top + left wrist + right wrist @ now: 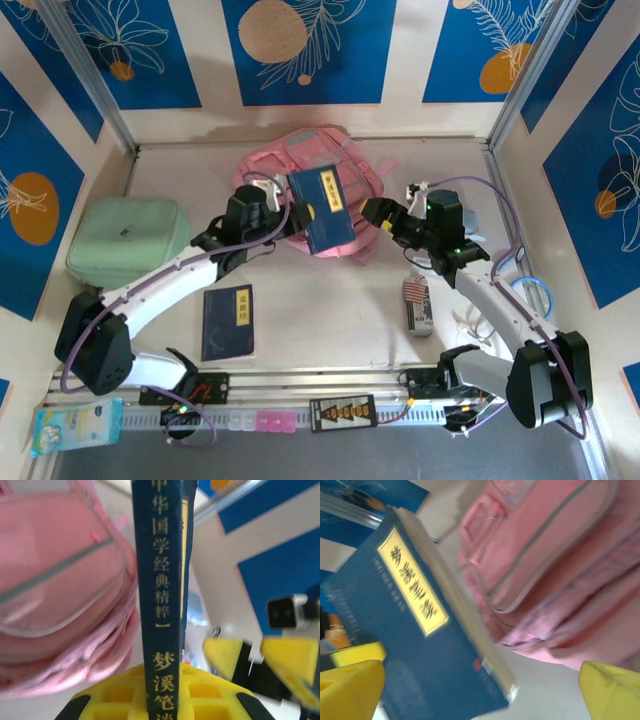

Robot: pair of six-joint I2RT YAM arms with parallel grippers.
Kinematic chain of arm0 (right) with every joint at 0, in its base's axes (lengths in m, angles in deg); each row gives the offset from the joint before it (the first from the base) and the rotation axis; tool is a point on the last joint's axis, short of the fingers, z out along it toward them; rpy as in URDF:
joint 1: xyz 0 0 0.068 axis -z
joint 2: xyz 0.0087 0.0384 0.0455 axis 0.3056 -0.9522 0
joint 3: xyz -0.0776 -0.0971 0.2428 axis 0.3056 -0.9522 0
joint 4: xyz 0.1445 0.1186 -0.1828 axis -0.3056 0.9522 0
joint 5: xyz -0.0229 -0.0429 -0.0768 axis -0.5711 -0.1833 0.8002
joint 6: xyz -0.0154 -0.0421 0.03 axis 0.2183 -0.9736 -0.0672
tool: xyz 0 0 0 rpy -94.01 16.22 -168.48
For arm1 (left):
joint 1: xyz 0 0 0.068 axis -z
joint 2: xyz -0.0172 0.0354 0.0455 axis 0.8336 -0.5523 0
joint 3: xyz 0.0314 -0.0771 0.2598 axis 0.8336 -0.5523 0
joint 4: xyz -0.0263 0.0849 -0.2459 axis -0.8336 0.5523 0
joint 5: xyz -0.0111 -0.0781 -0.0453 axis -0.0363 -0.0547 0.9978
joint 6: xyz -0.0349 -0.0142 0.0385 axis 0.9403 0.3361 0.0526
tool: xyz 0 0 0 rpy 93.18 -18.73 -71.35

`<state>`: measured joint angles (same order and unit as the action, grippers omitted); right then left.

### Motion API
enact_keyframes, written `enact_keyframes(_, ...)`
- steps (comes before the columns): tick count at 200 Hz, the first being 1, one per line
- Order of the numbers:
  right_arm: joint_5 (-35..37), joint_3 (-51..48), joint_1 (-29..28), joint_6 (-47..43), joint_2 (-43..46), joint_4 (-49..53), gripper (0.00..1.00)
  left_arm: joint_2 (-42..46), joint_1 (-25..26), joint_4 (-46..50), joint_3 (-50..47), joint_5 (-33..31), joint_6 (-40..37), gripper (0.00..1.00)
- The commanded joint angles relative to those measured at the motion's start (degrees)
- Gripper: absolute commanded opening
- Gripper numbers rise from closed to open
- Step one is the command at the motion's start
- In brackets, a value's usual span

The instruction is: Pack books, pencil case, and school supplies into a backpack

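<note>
Early stage: my left jaws clamp one blue book (325, 215) at the backpack (300, 150); right jaws gape empty; second book (228, 322) and supplies (418, 303) wait on the worktop (330, 320).

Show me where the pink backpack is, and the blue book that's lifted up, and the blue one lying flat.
pink backpack (308, 148), top view, its upper fabric behind the book.
lifted blue book (322, 212), top view, middle of its cover.
flat blue book (228, 322), top view, middle of its cover.
</note>
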<state>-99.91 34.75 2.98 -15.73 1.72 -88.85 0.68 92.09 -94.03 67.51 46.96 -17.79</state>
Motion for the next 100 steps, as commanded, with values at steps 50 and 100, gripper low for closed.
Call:
enact_keyframes(50,-13.1,0.9,-3.1,18.9,-7.0,-22.1,1.0,-7.4,-1.2,-23.2,6.4,0.0,15.3,0.0)
enact_keyframes(100,-13.4,2.9,-2.1,29.9,-13.6,-35.6,0.98,-14.1,-0.5,-33.4,9.9,3.5,26.0,0.0)
